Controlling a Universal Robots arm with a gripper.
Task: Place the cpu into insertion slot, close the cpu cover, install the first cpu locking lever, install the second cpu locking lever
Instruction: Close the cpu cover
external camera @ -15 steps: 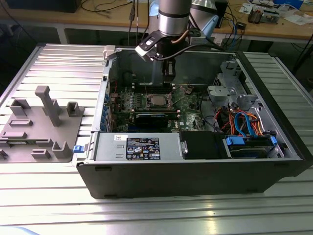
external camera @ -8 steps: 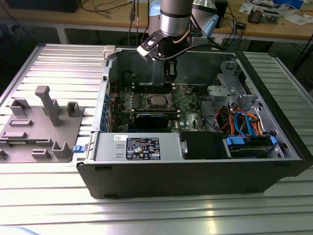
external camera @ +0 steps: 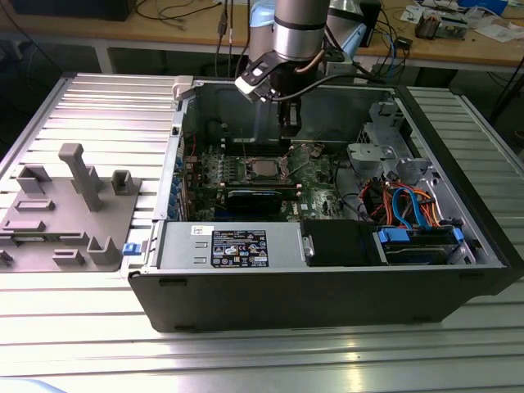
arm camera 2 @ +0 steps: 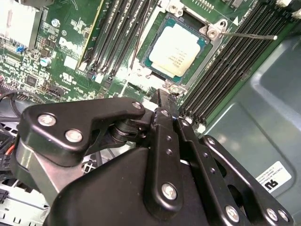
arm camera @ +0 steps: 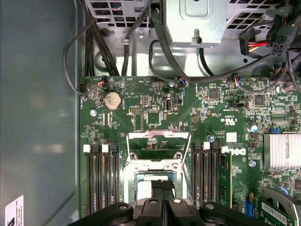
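The cpu (arm camera 2: 178,51), a flat square chip with a silver top, lies seated in the insertion slot (arm camera 2: 151,66) on the green board. In the exterior view the slot (external camera: 262,169) sits mid-board inside the open computer case. The cpu cover (arm camera: 157,135), a thin silvery frame, stands flipped open beyond the slot. A thin wire locking lever (arm camera 2: 249,34) sticks out sideways from the slot's corner, unlatched. My gripper (arm camera: 162,186) hangs just above the slot's edge with its black fingers (arm camera 2: 162,101) pressed together and nothing between them. The gripper (external camera: 288,124) points straight down.
Long black memory slots (arm camera: 101,174) flank the socket on both sides. Cables (arm camera: 155,52) and a metal bracket cross beyond the board. Case walls (external camera: 327,295) surround the work area. A grey fixture block (external camera: 74,205) stands on the ribbed table at the exterior view's left.
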